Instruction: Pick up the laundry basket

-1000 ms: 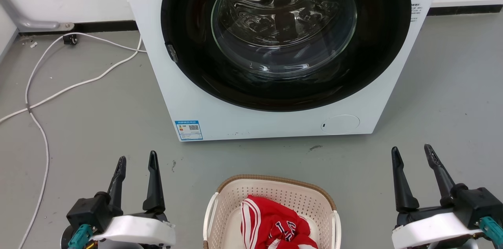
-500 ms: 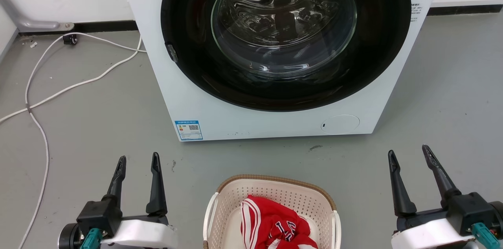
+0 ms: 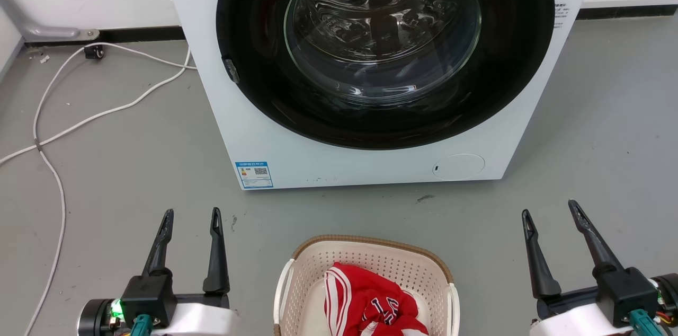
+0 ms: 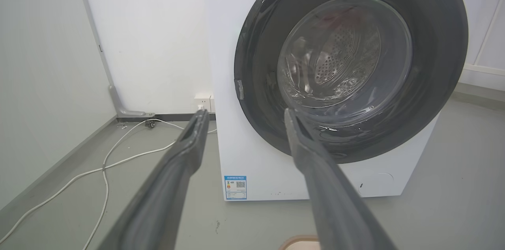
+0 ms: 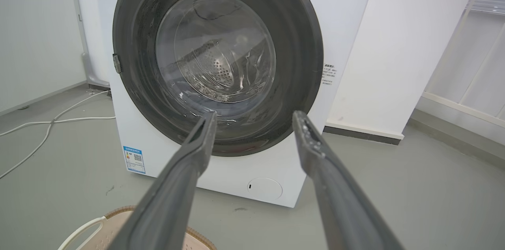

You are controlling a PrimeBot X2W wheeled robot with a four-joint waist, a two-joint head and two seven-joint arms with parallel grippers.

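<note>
1. Your basket is cream plastic, with perforated walls, a brown woven-look rim and white side handles.
2. It stands upright on the floor, cut off by the head view's bottom edge.
3. It holds a red-and-white garment.

- Bare grey floor lies between the left gripper and the laundry basket, and likewise on the side of the right gripper.
- Both grippers stand apart from the basket, fingers spread.
- The washing machine closes off the far side (a strip of open floor separates it from the basket rim).
- A red garment occupies the basket's middle; both white side handles are exposed.
- A white cable trails over the floor outboard of the left gripper.
</note>
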